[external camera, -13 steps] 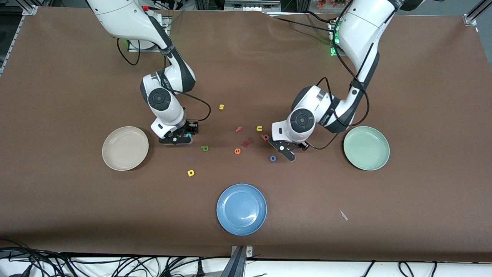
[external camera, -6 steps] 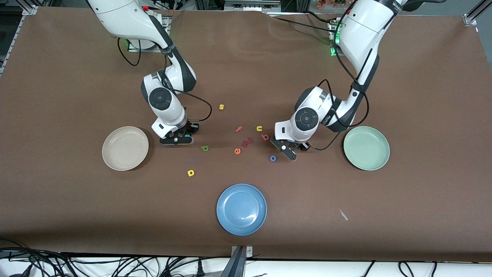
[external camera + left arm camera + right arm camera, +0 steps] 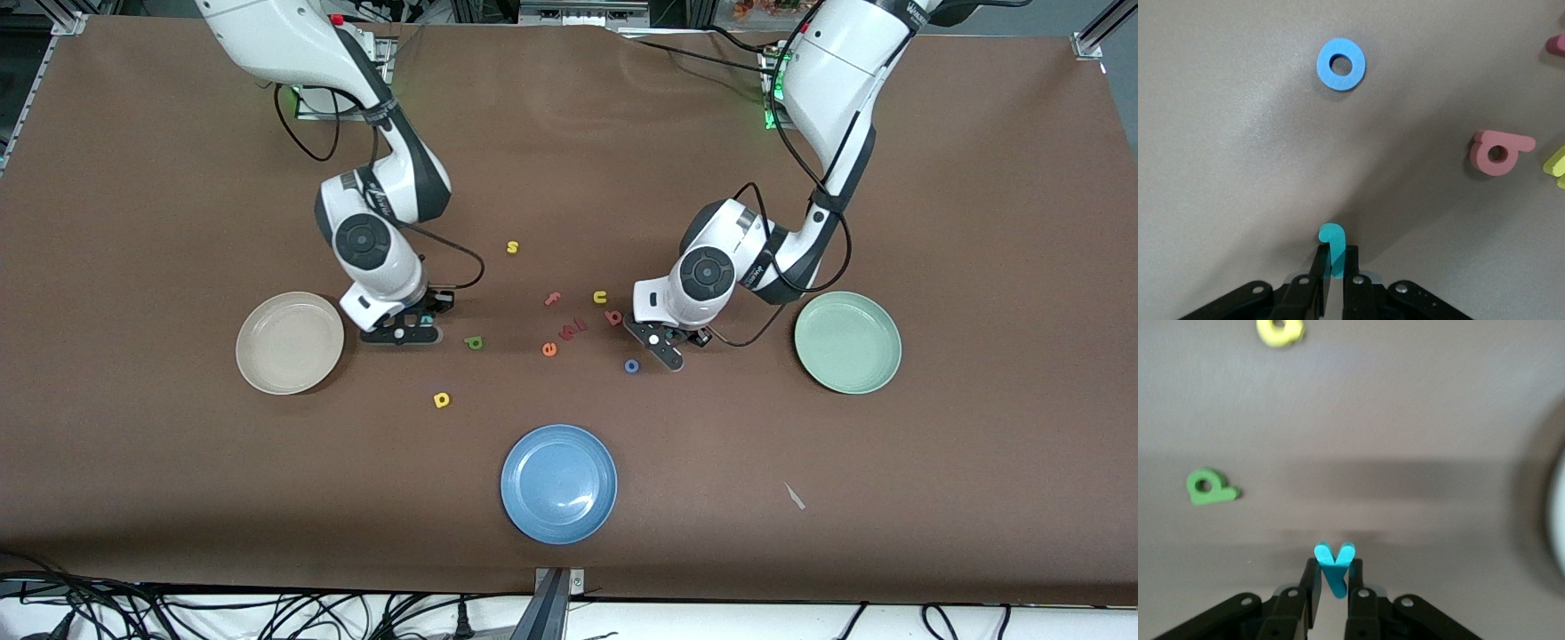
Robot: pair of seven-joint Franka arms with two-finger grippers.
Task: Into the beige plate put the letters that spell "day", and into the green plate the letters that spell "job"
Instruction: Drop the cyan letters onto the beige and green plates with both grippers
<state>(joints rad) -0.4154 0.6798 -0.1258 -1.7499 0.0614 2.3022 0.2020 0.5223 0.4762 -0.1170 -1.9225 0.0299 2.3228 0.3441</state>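
My right gripper (image 3: 1333, 577) is shut on the teal "y" (image 3: 1335, 563), low over the table beside the beige plate (image 3: 289, 342). The green "d" (image 3: 473, 342) and yellow "a" (image 3: 441, 400) lie on the table, nearer the front camera than this gripper (image 3: 411, 327). My left gripper (image 3: 1336, 253) is shut on the teal "j" (image 3: 1333, 241), low over the table between the letter cluster and the green plate (image 3: 847, 342). The blue "o" (image 3: 1341, 64) and pinkish-red "b" (image 3: 1498, 152) lie close to this gripper (image 3: 669, 349).
A blue plate (image 3: 558, 483) sits near the table's front edge. Loose letters lie mid-table: yellow "s" (image 3: 512, 247), yellow "u" (image 3: 600, 297), pink "f" (image 3: 552, 299), orange "e" (image 3: 549, 349) and dark red pieces (image 3: 573, 328).
Both grippers have shut: the right on the "y", then the left on the "j". The right arm has shifted slightly toward the beige plate.
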